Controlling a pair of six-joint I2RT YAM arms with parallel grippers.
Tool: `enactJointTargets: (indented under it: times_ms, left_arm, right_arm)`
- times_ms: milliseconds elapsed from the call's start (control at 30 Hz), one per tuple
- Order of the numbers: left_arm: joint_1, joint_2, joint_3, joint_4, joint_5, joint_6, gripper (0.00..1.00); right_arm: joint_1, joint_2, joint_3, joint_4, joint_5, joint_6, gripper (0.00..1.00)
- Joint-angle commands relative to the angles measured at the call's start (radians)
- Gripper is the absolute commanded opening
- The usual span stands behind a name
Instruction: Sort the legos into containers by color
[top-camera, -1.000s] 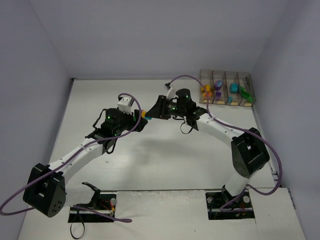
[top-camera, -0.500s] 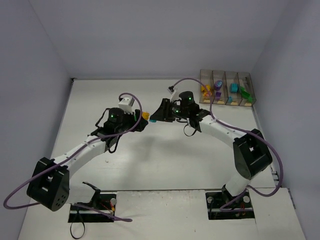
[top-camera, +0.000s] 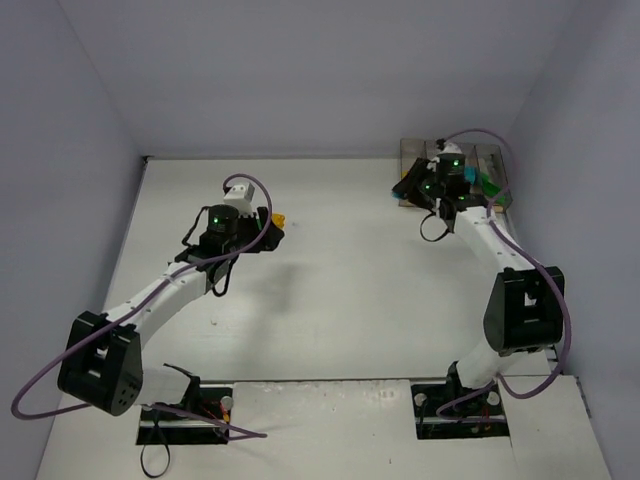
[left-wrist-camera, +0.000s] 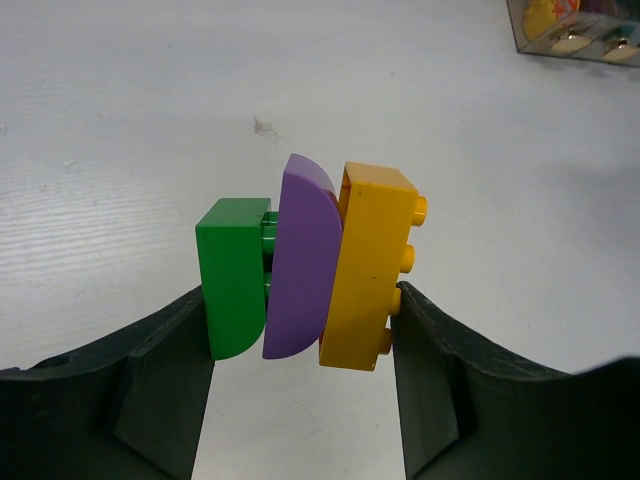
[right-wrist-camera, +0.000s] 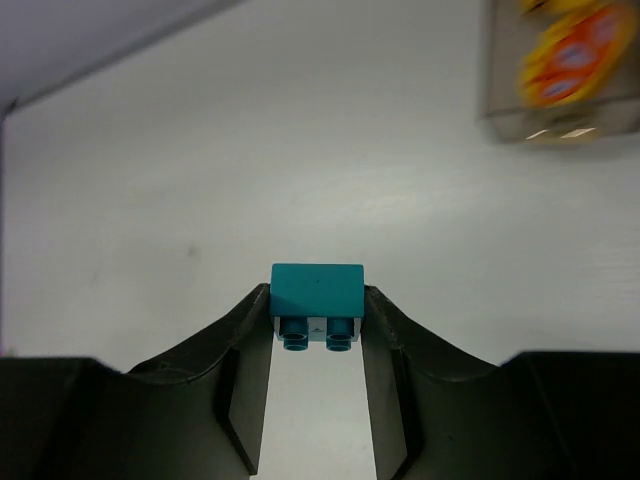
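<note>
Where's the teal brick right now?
The teal brick is clamped between the fingers of the right gripper. In the top view that gripper hangs by the left end of the containers, at the far right.

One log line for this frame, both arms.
left fingers: shut on green-purple-yellow lego stack | right fingers: shut on teal lego, near containers | stage: mid-sort

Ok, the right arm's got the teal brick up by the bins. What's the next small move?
Probably slide the right gripper further right along the containers rather than opening yet. Its teal brick is clamped between the fingers, but the nearest bin in its wrist view holds yellow pieces, and the top view puts the gripper at the row's left end.
</note>
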Motion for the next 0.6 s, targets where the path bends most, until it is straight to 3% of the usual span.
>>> enactJointTargets:
  times_ms: [0, 200, 433, 567]
  left_arm:
    - [-0.001, -0.064, 0.046, -0.018, 0.029, 0.025, 0.18]
    - [-0.003, -0.135, 0.012, -0.091, 0.045, 0.041, 0.21]
    - [-0.004, -0.182, -0.026, -0.111, 0.060, 0.047, 0.24]
    - [-0.004, -0.191, -0.026, -0.115, 0.075, 0.059, 0.25]
  right_arm:
    - [-0.072, 0.026, 0.113, -0.027, 0.386, -0.058, 0.00]
    - [-0.242, 0.191, 0.298, -0.025, 0.539, -0.132, 0.00]
    - [-0.328, 0.405, 0.519, -0.031, 0.505, -0.195, 0.07]
    - [-0.351, 0.492, 0.601, -0.034, 0.430, -0.186, 0.16]
